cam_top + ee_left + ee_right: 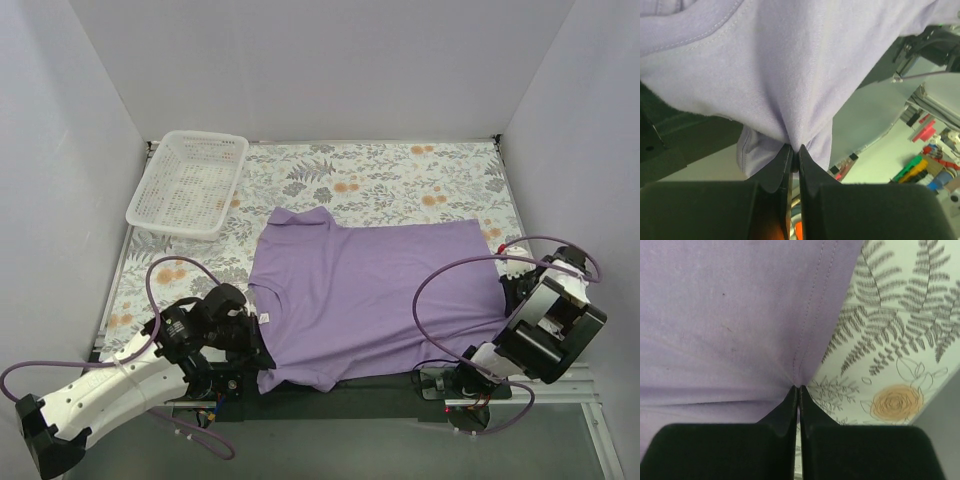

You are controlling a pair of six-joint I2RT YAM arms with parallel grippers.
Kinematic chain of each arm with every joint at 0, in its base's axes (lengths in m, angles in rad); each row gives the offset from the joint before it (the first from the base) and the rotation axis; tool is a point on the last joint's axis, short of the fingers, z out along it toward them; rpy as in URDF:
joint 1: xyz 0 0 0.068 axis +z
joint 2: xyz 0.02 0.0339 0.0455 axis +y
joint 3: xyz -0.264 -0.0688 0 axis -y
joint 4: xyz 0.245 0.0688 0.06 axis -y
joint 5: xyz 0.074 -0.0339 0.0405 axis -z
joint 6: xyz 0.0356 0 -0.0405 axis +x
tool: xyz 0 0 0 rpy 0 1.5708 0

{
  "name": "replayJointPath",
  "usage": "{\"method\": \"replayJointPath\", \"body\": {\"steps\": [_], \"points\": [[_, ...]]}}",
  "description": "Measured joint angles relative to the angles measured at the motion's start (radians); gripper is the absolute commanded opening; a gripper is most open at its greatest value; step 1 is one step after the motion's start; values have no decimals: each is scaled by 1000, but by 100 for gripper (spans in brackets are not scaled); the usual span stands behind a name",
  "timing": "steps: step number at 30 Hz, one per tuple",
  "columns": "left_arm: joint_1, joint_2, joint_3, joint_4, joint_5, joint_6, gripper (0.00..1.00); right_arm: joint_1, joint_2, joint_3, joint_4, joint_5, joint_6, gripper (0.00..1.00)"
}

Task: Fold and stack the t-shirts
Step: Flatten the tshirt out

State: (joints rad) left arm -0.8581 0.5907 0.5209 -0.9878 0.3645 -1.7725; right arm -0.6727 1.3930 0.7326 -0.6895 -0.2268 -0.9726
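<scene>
L tool [794, 150] pinching shirt [370, 290] nr sleeve; R tool [799, 387] pinching its hem; shirt spread on worktop [400, 170].

The floral-clothed table [400, 185] carries a lavender t-shirt [370, 300] and a white mesh basket [186, 185].

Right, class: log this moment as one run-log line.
left claw: shut on t-shirt | right claw: shut on t-shirt hem | t-shirt: spread on table, unfolded

T-shirt [370, 295]: spread on the table [400, 170]. Basket [188, 182]: on the table, behind and left of the t-shirt, apart from it. Left gripper [795, 150]: at the t-shirt's near left corner; right gripper [799, 388]: at its right edge.
</scene>
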Motion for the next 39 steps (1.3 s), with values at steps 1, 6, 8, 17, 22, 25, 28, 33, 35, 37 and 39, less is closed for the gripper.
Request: {"method": "replayJointPath", "body": {"steps": [1,6,8,17,22,25,28,33,35,37,39], "points": [[0,1,0,-1,13,2,11,-19,-7,-7,-2,11,-15,1],[-1,41,46,-51,34,25,44,-48,-19,-13,-22,17,-61,53],[-2,74,121,-80,1,39,56,-50,-28,-6,-40,-7,-76,70],[56,354,394,38,-281,252,75,2,7,168,-126,-251,-82,73],[298,673,461,242,-290,466,72,82,45,192,-170,-422,-84,73],[364,802,529,316,-312,607,74,115,44,192,-187,-509,-81,72],[372,858,587,373,-339,733,76,137,44,192,-196,-570,-78,72],[420,887,628,432,-349,822,76,162,45,192,-200,-655,-69,72],[455,903,629,451,-342,830,75,166,50,192,-199,-682,-58,72],[485,928,636,456,-330,831,75,173,60,192,-196,-706,-33,72],[505,961,652,460,-321,830,74,187,68,191,-180,-718,13,70]]}}
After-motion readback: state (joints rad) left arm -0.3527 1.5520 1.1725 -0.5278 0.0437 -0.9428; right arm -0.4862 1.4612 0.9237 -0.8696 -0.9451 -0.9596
